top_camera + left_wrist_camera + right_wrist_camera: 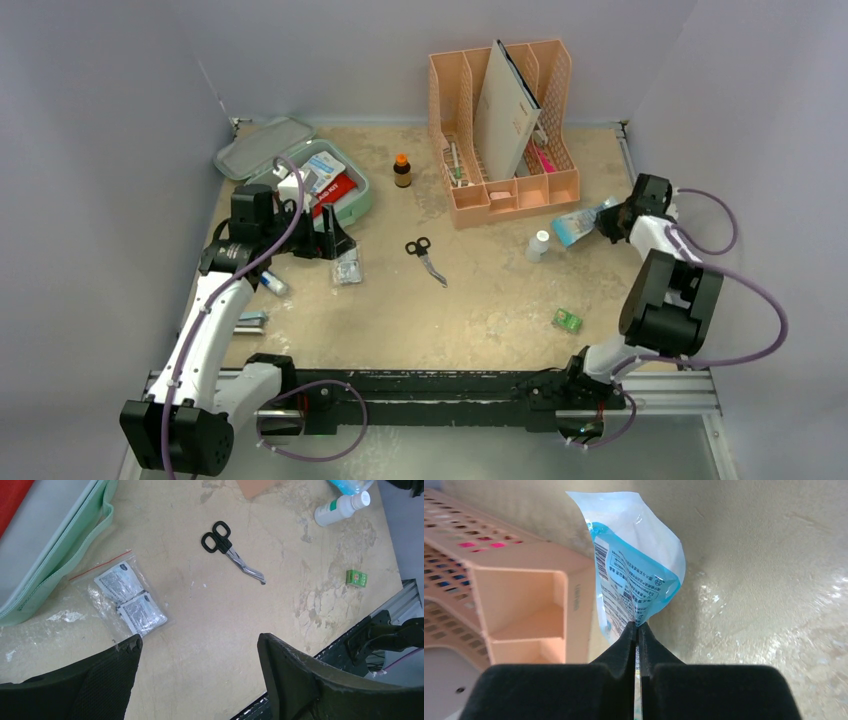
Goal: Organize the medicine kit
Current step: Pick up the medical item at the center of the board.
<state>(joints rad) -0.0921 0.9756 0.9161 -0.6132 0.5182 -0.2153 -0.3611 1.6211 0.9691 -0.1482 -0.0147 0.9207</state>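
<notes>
**Medicine kit lies open at the far left, sachet pinched on the right**

Medicine kit (pixel 362 203) sits in the far-left corner of the table (pixel 480 310), lid flung back toward the wall, a red pouch (pixel 336 192) and white boxes inside. I've got the left gripper (pixel 200 642) hovering just beside its near edge, jaws spread wide with nothing between them. Below it lies a clear zip bag (pixel 127 600) with two printed sachets in it, right next to the kit's green wall.

On the right wrist view, the right gripper (pixel 638 630) is clamped tight on a blue-and-white packet (pixel 634 565), held up beside the peach file organizer (pixel 505 190).

The tabletop is tan and badly scuffed (pale blotches and worn patches all over). Plain grey walls close it in on three sides.

Loose on the surface are black-handled scissors (pixel 425 255) mid-table, a brown bottle (pixel 402 170) further back, a white bottle (pixel 540 245) near the organizer and a small green box (pixel 567 319) near the right arm.
</notes>
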